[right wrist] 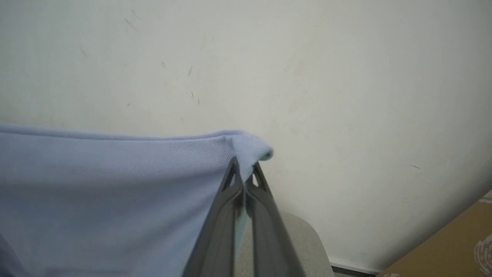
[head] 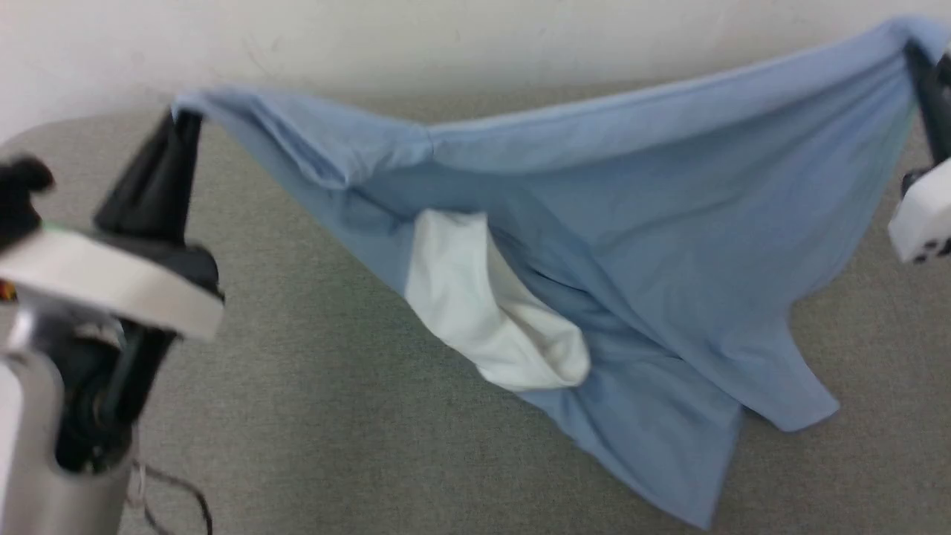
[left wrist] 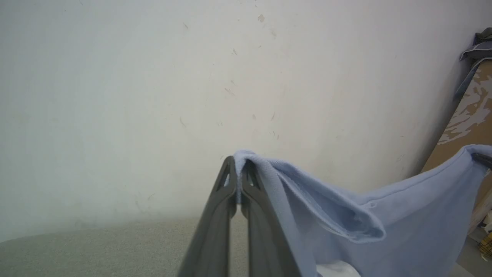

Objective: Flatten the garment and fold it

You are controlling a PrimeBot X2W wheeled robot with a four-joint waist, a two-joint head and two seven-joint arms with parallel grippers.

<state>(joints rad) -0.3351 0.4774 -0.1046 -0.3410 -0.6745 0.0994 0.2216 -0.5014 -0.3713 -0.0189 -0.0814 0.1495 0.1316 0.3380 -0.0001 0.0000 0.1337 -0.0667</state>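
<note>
The light blue polo shirt (head: 639, 223) hangs stretched in the air between my two grippers, above the grey table (head: 312, 386). Its white collar (head: 483, 305) droops in the middle and a sleeve (head: 802, 394) dangles at lower right. My left gripper (head: 186, 117) is shut on the shirt's upper left corner; in the left wrist view the gripper (left wrist: 239, 163) pinches a bunched blue edge (left wrist: 307, 200). At the far right, my right gripper (head: 917, 52) is shut on the other corner; its wrist view shows the gripper (right wrist: 243, 165) clamped on the taut hem (right wrist: 115, 169).
A pale wall (head: 446, 37) stands right behind the table. A brown cardboard panel (left wrist: 469, 119) leans at the right with dark cloth (left wrist: 478, 46) on top. A thin cable (head: 174, 490) lies near the table's front left.
</note>
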